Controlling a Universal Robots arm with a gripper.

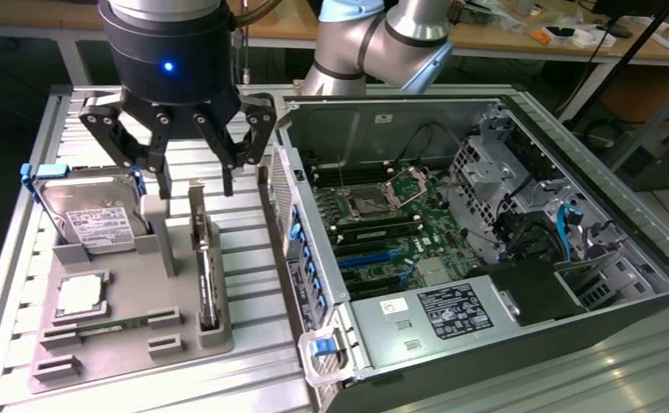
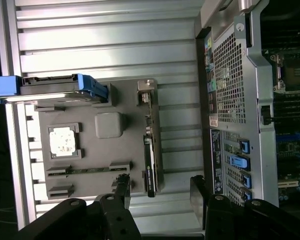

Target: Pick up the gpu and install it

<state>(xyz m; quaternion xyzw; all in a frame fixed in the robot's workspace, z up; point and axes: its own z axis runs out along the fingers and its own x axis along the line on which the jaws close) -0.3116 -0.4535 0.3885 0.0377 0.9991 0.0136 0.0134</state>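
My fingers are spread wide, nothing between them. My gripper (image 1: 196, 185) hangs over the grey moulded tray (image 1: 139, 344), above the middle of the gpu (image 1: 204, 258). My fingers are black, jointed and matte.

The gpu stands on its long edge in a slot of the tray: a thin, dark, flat board. In the wrist view the gpu (image 2: 150, 150) runs as a narrow strip between my two fingertips (image 2: 122, 187), with a silver bracket at its far end.

Also on the tray (image 2: 90, 150):
- hard drive (image 1: 99, 215), boxy, silver, white label, blue side rails, propped upright
- square metal-lidded processor (image 1: 82, 295), lying flat
- narrow green memory stick (image 1: 110, 327), seated in its slot

The table (image 1: 254, 258) is ribbed aluminium with a dull sheen. The open computer case (image 1: 506, 318) sits just beside the tray on the exterior view's right, with the green motherboard (image 1: 392, 215) exposed. Its perforated steel rear panel (image 2: 235, 75) faces the tray.
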